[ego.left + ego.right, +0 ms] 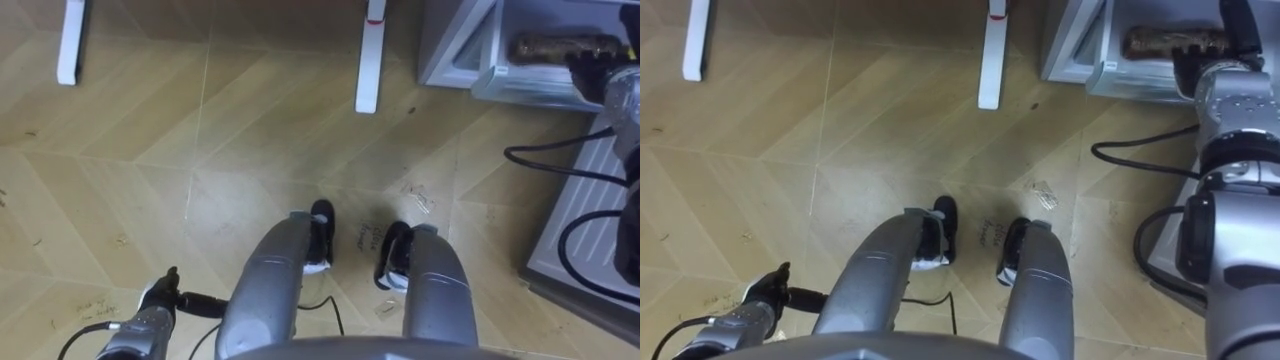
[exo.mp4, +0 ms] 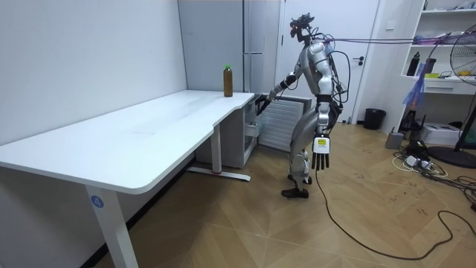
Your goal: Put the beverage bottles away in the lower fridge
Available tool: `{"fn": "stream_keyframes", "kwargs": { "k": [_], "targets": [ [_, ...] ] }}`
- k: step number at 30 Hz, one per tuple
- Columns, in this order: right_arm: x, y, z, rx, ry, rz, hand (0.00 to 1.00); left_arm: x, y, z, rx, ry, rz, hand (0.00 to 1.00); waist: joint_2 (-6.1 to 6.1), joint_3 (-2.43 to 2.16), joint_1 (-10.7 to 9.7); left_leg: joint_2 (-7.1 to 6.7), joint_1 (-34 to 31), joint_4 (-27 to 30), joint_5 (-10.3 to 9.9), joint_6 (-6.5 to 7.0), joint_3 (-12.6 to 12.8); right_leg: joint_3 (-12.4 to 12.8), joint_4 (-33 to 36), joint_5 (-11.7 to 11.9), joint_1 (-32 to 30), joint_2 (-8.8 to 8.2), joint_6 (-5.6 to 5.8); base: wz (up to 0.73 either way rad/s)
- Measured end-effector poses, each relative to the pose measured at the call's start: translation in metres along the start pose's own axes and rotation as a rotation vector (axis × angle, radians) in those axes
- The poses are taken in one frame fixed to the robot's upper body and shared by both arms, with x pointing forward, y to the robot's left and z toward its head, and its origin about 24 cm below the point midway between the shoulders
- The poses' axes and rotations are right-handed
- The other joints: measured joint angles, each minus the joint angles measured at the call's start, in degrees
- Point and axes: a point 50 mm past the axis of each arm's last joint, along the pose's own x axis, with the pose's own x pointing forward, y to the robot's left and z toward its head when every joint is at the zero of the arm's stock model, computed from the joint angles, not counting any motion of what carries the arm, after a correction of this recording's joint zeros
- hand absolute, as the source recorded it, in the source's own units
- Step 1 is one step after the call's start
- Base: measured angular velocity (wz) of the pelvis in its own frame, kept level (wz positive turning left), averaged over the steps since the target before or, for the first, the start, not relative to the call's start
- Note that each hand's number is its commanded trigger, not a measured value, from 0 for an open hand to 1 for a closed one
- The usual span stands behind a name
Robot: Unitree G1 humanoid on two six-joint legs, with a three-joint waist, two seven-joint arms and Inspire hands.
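Observation:
A brown drink bottle (image 1: 555, 45) lies on its side in the open lower fridge compartment (image 1: 455, 50), at the upper right of the eye views. My right hand (image 1: 598, 68) reaches out to it and is open at the bottle's right end. Down by my side at the lower left hangs my left hand (image 1: 150, 312), open and holding nothing. In the room view I stand upright beside the fridge (image 2: 260, 45), past the far end of the white table (image 2: 134, 134). A second brown bottle with a green cap (image 2: 228, 80) stands upright on that end of the table.
Two white table feet (image 1: 68, 45) (image 1: 368, 60) rest on the wooden floor ahead of me. A white ribbed panel (image 1: 590, 215) stands low at my right. Behind me in the room view are a black bin (image 2: 374, 118), shelves (image 2: 446, 82) and loose cables (image 2: 424, 160).

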Motion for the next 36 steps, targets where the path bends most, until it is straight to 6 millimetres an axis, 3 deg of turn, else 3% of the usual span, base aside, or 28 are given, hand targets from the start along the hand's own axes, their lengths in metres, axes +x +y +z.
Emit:
{"fn": "stream_keyframes", "kwargs": {
  "k": [13,18,22,26,30,34,36],
  "targets": [
    [0.002,-0.013,0.002,-0.055,-0.012,-0.037,0.0,0.0,0.0,-0.002,-0.005,0.025,-0.014,0.0,0.15,-0.09,0.13,0.65,4.65,-2.75,0.03,-0.08,-0.29,-1.02,-4.32,0.94,5.47,1.11,0.18,-0.02],
    [0.002,-0.036,0.006,-0.088,-0.019,-0.068,0.0,0.0,0.003,-0.001,-0.009,0.027,-0.033,0.0,0.17,-0.13,-0.93,0.82,9.35,-5.42,0.18,-0.33,-1.36,-3.11,-8.6,1.64,11.49,1.22,0.07,0.06],
    [0.002,-0.048,0.009,-0.103,-0.024,-0.07,0.0,0.0,0.004,0.0,-0.024,0.02,-0.05,0.0,0.08,-0.25,-1.21,0.72,13.59,-8.08,0.22,-0.36,-1.29,-3.09,-11.77,2.33,15.82,2.04,0.64,-0.02],
    [0.0,-0.075,0.014,-0.134,-0.022,-0.089,0.0,-0.001,0.007,-0.01,-0.046,0.043,-0.07,0.0,-0.08,-1.37,-1.61,0.84,19.76,-12.29,0.46,-0.56,-1.34,-3.34,-17.9,3.88,22.72,3.15,1.16,-0.04],
    [-0.006,-0.113,0.023,-0.234,-0.007,-0.127,0.0,-0.006,0.01,-0.036,-0.089,0.118,-0.07,0.0,0.08,-3.08,-3.95,0.7,26.65,-16.76,0.51,-0.66,-2.55,-4.89,-26.3,5.61,31.89,4.5,2.06,0.13],
    [-0.015,-0.147,0.031,-0.36,0.011,-0.167,0.0,-0.01,0.015,-0.045,-0.145,0.132,-0.059,0.0,-0.4,-3.48,-4.78,0.5,30.66,-19.4,0.59,-0.78,-3.08,-5.93,-31.12,7.03,37.19,5.11,2.38,0.09],
    [-0.024,-0.178,0.036,-0.485,0.056,-0.216,0.0,-0.01,0.018,-0.047,-0.154,0.135,-0.048,0.0,-0.67,-3.53,-5.06,0.12,33.42,-20.99,0.63,-0.85,-3.46,-6.46,-32.86,7.28,40.19,5.09,2.54,0.1]
  ]
}}
